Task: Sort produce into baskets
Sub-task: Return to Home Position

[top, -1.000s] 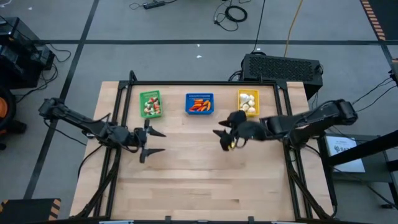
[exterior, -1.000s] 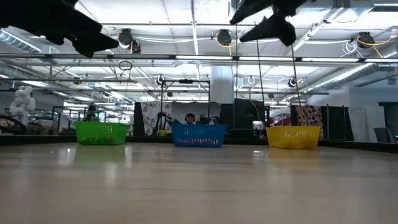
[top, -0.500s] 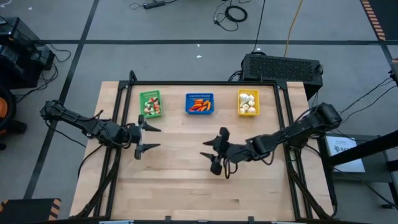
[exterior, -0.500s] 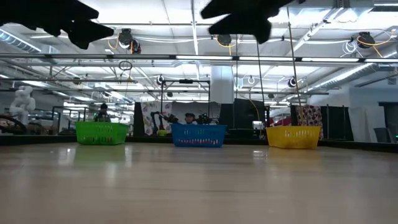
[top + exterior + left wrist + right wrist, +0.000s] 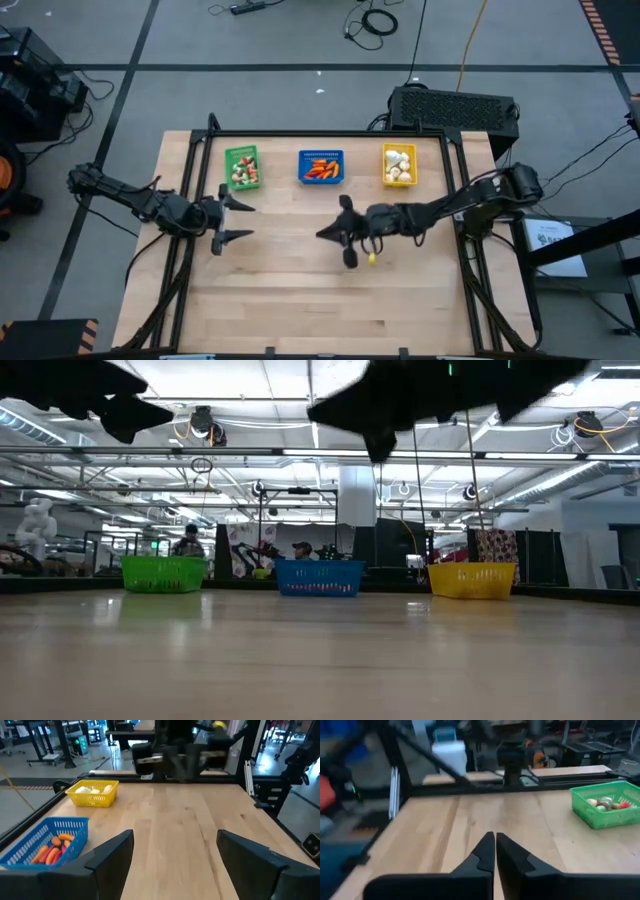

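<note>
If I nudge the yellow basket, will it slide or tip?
Likely slides: yellow basket sits low and wide on the smooth table. Probably light, thin mesh plastic holding a few garlic bulbs, so a high push might tip it.

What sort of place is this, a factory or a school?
Most likely a robotics lab in an industrial hall. A left arm and right arm are mounted at a framed wooden table, cables trail across a tape-marked floor, and the low view shows an open ceiling of pipes and lights.

Wooden table (image 5: 300, 300), black box (image 5: 455, 108) behind, floor cables (image 5: 378, 20), possibly people (image 5: 300, 548) beyond.
</note>
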You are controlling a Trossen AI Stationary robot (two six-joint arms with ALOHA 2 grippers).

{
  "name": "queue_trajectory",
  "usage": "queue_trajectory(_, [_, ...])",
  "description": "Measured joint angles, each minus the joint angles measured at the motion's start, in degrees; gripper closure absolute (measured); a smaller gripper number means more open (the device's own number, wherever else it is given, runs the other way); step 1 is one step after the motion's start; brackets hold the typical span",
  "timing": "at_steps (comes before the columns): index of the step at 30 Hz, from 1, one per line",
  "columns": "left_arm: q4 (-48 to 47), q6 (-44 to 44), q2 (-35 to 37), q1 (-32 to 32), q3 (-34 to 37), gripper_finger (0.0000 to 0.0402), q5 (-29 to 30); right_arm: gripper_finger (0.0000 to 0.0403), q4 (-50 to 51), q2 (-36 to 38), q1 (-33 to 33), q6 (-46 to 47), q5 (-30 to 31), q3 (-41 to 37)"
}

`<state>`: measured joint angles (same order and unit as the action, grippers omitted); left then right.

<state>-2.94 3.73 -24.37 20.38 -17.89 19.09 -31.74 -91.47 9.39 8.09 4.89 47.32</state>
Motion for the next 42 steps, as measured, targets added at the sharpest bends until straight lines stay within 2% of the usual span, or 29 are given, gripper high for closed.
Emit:
queue_trajectory(4, [-3.95, 0.48, 3.89, 0.0, 0.0, 0.0107, -0.04, 0.0399, -13.27, 1.56, -5.87, 6.78, -7.8, -8.77])
queue_trajectory(7, [-6.04, 1.44, 7.76, 0.02, 0.0, 0.0107, 0.02, 0.0401, -21.16, 3.27, -8.63, 11.04, -10.95, -15.49])
queue_trajectory(13, [-8.3, 1.92, 16.4, 0.02, 1.7, 0.0107, 0.5, 0.0402, -30.78, 8.74, -10.58, 12.25, -8.34, -26.27])
queue_trajectory(19, [-10.13, 1.45, 22.0, 0.0, 3.23, 0.0107, 5.6, 0.0403, -31.97, 18.42, -11.04, 12.42, -4.84, -35.41])
queue_trajectory(24, [-11.67, 1.85, 24.29, 0.0, 3.28, 0.0107, 4.97, 0.0403, -31.22, 29.87, -12.83, 13.82, -5.02, -41.34])
queue_trajectory(27, [-12.96, 3.24, 24.29, 0.0, 3.28, 0.0107, 4.51, 0.0403, -26.96, 38.12, -14.2, 13.91, -5.21, -44.25])
queue_trajectory(29, [-13.41, 4.51, 24.29, 0.0, 3.28, 0.0107, 4.17, 0.0403, -20.74, 44.34, -15.77, 14.9, -5.66, -45.09])
queue_trajectory(33, [-12.39, 5.01, 24.31, 0.0, 3.28, 0.0107, 2.21, 0.0403, 0.03, 58.19, -20.39, 16.9, -10.6, -43.26])
queue_trajectory(36, [-12.39, 5.02, 24.31, 0.01, 3.28, 0.0107, 2.29, 0.0402, 15.53, 67.52, -22.65, 14.98, -9.72, -40.87])
queue_trajectory(42, [-13.68, 3.07, 24.33, 0.02, 2.75, 0.0107, 9.48, 0.0402, 21.79, 77.85, -23.68, 8.7, -8.14, -41.16])
